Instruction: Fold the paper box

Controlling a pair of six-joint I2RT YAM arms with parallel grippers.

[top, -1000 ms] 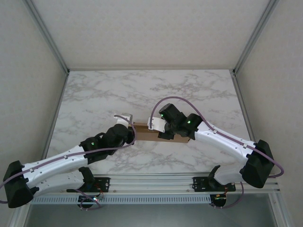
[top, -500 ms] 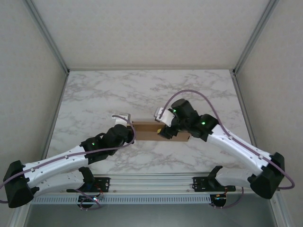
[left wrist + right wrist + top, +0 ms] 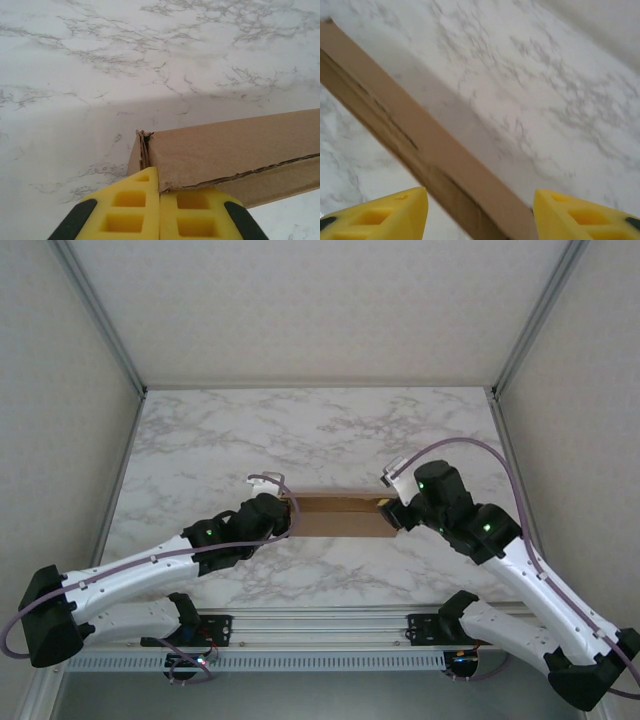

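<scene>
While the plain brown paper box (image 3: 335, 517) is touched at one corner by the closed left gripper (image 3: 159, 200), the right gripper (image 3: 480, 200) is spread open above it.

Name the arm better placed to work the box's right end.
Right: the right tool is open astride the paper box's right end; the left tool is shut on its left corner.

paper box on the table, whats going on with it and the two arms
Two robot arms are working on a brown paper box lying on the marble table. The left gripper is shut right at the box's left corner; whether it pinches any cardboard is unclear. The right gripper is open, its jaws spread wide over the box's right end, not clamped on it. The box looks folded into a long, shallow shape.
</scene>
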